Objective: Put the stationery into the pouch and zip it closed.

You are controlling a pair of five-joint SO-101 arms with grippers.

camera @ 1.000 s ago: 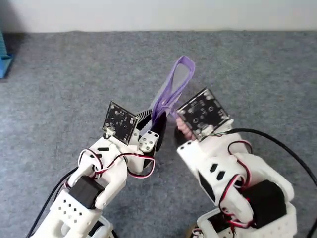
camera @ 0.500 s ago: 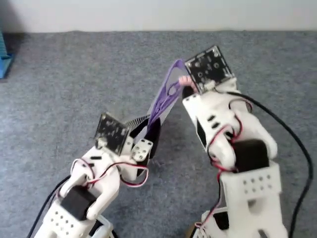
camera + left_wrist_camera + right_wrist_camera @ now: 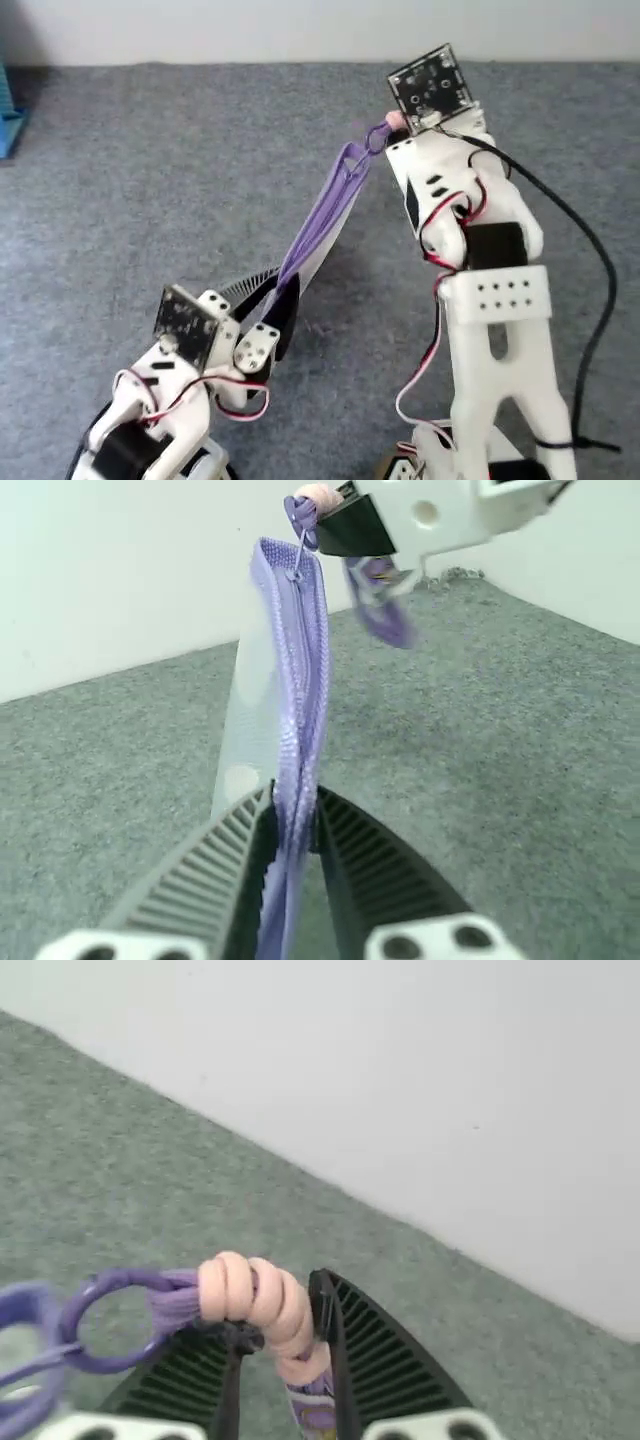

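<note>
The purple pouch (image 3: 320, 225) hangs stretched in the air between my two grippers, edge-on, with its zipper line running along the top (image 3: 297, 660). My left gripper (image 3: 278, 305) is shut on the pouch's near end, its ribbed fingers (image 3: 235, 845) pinching the purple fabric. My right gripper (image 3: 390, 130) holds the far end, shut on the zipper pull, a pink coiled charm (image 3: 262, 1300) with a purple cord loop (image 3: 105, 1310). The left wrist view shows that charm (image 3: 318, 495) at the top of the zipper, in the right gripper's dark fingers.
Grey carpet (image 3: 150, 180) covers the table up to a white wall (image 3: 300, 30) at the back, close behind my right gripper. A blue object (image 3: 8, 125) sits at the far left edge. My right arm's cables (image 3: 600, 270) loop out on the right.
My right gripper has moved toward the back wall with the zipper pull, while my left gripper has drawn back toward the near edge. The pouch is now pulled out long and taut.
</note>
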